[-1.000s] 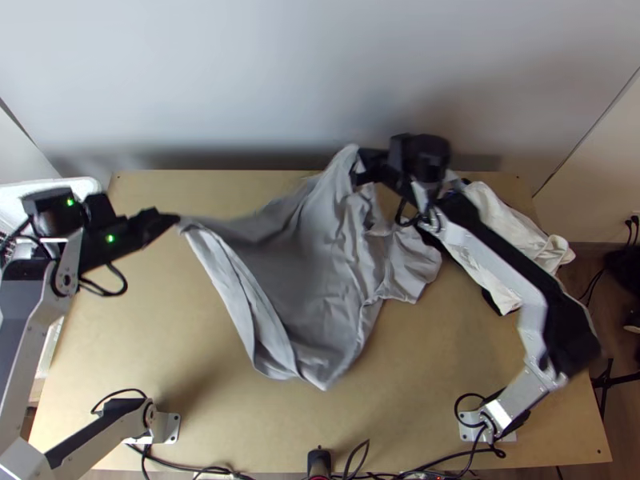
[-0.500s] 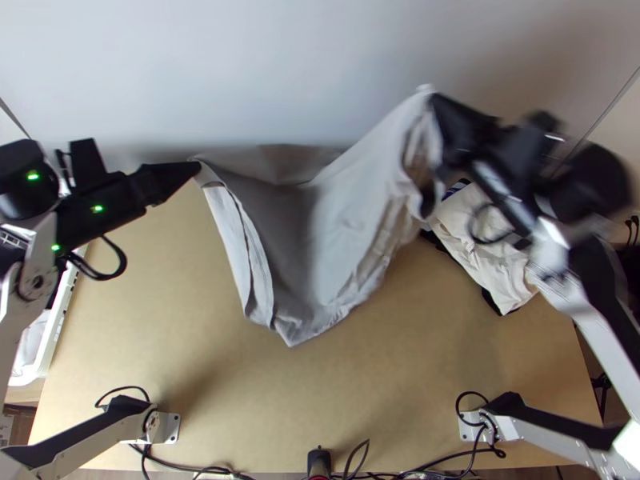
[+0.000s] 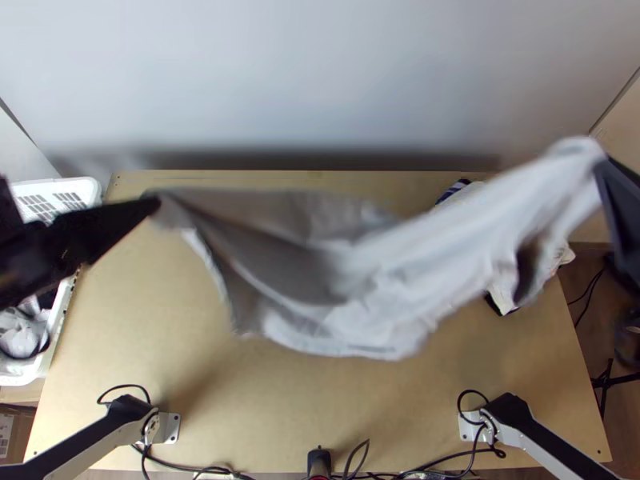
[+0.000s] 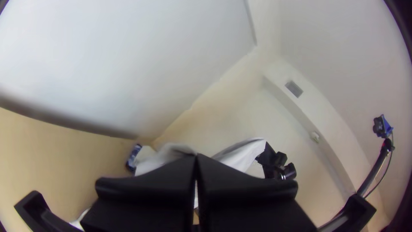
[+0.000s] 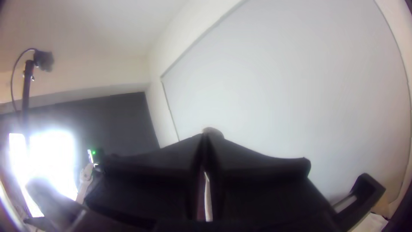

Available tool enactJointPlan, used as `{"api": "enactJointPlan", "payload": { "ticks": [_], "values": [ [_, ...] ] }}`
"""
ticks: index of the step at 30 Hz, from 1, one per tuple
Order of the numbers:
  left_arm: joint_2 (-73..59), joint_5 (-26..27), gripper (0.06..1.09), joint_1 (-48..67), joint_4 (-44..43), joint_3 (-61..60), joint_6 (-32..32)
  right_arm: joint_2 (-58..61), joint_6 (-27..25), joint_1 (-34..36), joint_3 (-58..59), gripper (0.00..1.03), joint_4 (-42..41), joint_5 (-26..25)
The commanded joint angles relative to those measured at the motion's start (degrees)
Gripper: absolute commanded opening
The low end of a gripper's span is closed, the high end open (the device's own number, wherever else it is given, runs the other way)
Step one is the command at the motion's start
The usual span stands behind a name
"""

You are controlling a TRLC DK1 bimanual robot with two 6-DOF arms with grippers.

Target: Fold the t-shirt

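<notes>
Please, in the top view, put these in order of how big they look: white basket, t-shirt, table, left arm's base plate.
Largest to smallest:
1. Table
2. T-shirt
3. White basket, partly out of view
4. Left arm's base plate

Basket left, shirt seemingly over table

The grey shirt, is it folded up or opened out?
Not folded: the grey shirt hangs loosely stretched and sagging between the left claw and the right claw.
</notes>
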State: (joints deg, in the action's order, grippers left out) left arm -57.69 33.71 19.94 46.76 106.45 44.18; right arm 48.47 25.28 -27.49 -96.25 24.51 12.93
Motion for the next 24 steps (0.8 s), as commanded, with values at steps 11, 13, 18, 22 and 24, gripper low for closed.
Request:
{"api": "enactJointPlan", "payload": {
  "ticks": [11, 13, 18, 22, 24],
  "values": [
    [5.2, 4.6, 0.09, -3.2, 33.6, -28.7, -13.6, -14.5, 5.6, -3.1, 30.7, 0.03, 21.1, 3.7],
    [3.3, 6.2, 0.09, -4.5, 28.8, -37.2, -15.7, -17.1, 5.6, 0.2, 45.1, 0.03, 13.6, 3.9],
    [-11.5, 8.7, 0.09, -10.3, 15.6, -46.3, -18.7, -15.2, 6.9, 8.7, 67.0, 0.03, -12.0, 4.2],
    [-29.6, 11.7, 0.09, -16.3, 10.5, -40.4, -20.8, 7.0, 6.9, 16.5, 64.3, 0.03, -24.5, 5.9],
    [-36.4, 11.5, 0.09, -18.5, 6.3, -36.3, -20.1, 20.0, 7.1, 21.0, 57.9, 0.03, -24.2, 8.9]
  ]
}}
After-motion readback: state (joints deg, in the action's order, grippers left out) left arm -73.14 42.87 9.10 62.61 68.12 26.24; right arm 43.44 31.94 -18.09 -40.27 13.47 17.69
